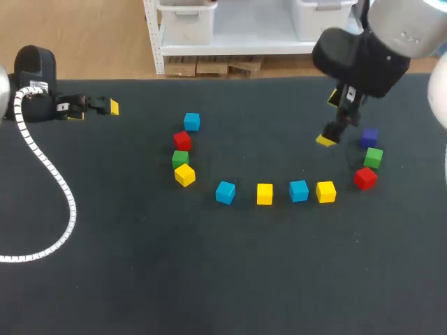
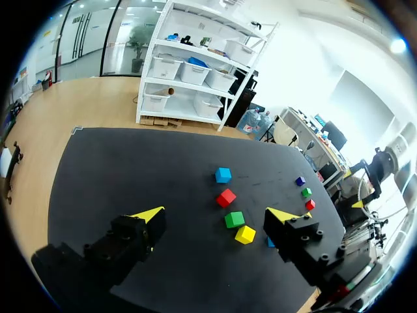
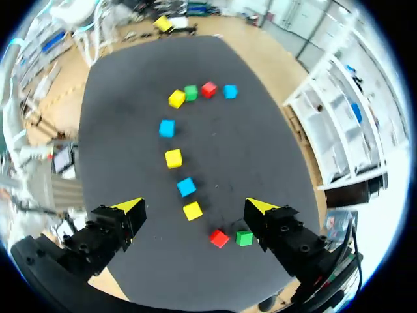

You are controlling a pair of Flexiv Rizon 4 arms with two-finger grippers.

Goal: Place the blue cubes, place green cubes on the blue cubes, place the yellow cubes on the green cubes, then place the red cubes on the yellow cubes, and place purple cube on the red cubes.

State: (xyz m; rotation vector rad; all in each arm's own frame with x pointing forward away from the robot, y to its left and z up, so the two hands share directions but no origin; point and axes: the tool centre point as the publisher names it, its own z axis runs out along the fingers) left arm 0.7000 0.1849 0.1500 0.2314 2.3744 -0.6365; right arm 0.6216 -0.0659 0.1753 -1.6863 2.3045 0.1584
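Counter: the black counter (image 1: 140,279) is carrying eleven cubes, each lying singly, in a loose arc that is opening toward the far edge.
Right arm: the right arm (image 1: 370,56) is coming in from the far right corner and hanging over the right end of the arc.
Left arm: the left arm (image 1: 35,84) is sitting at the far left edge, well apart from every cube.
Cable: a white coiled cable (image 1: 52,178) is trailing from the left arm down the counter's left side.
Right hand: the right hand (image 3: 195,205) is gaping wide and gripping nothing (the cubes are lying on the counter below and ahead of it).
Left hand: the left hand (image 2: 216,214) is also standing wide open and empty, pointing toward the arc's left end.
Blue cubes: the far blue cube (image 1: 192,122) is heading the left column. The middle blue cube (image 1: 225,192) and right blue cube (image 1: 299,190) are lying in the near row.
Yellow cubes: the left yellow cube (image 1: 184,174) is ending the left column. The middle yellow cube (image 1: 264,193) is sitting between the two near blue ones, and the right yellow cube (image 1: 325,191) is lying just beside the right blue cube.
Red cubes: the left red cube (image 1: 182,140) is lying near the far blue cube. The right red cube (image 1: 364,178) is starting the right column.
Green cubes: the left green cube (image 1: 180,158) is sitting between the left red and left yellow. The right green cube (image 1: 374,156) is lying beyond the right red.
Purple cube: the purple cube (image 1: 369,137) is lying farthest in the right column, near the right hand.
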